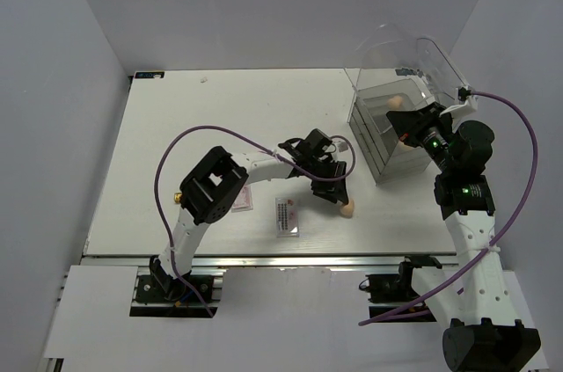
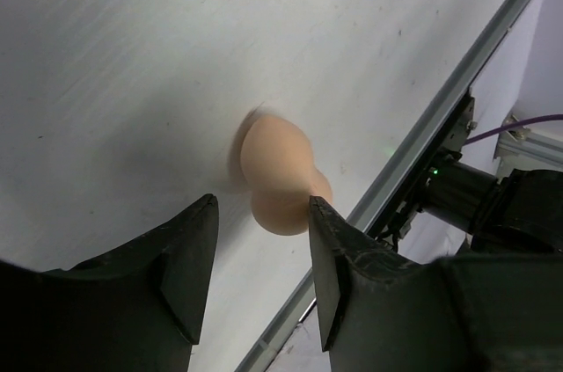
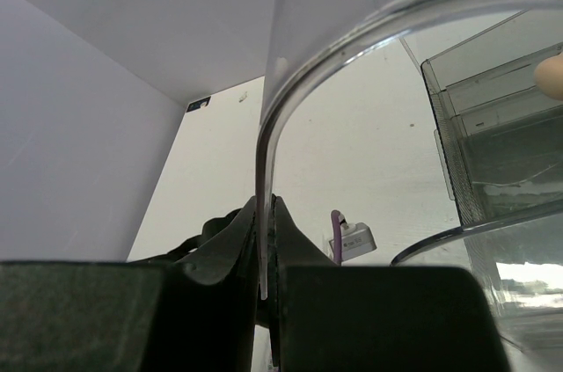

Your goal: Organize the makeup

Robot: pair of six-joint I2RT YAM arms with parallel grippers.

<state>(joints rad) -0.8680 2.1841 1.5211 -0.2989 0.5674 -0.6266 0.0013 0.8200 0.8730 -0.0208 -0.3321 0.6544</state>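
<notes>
A peach egg-shaped sponge lies on the white table near its front edge. My left gripper is open around the sponge's near end; the right finger touches it and the left finger stands apart. Left of it lie a dark-rowed palette and a pinkish palette, the latter partly under the left arm. My right gripper is shut on the edge of the raised clear lid. Another sponge rests in the box's top compartment.
The clear plastic drawer box stands at the table's back right, lid held up. A metal rail runs along the table's front edge just beyond the sponge. Grey walls enclose the table.
</notes>
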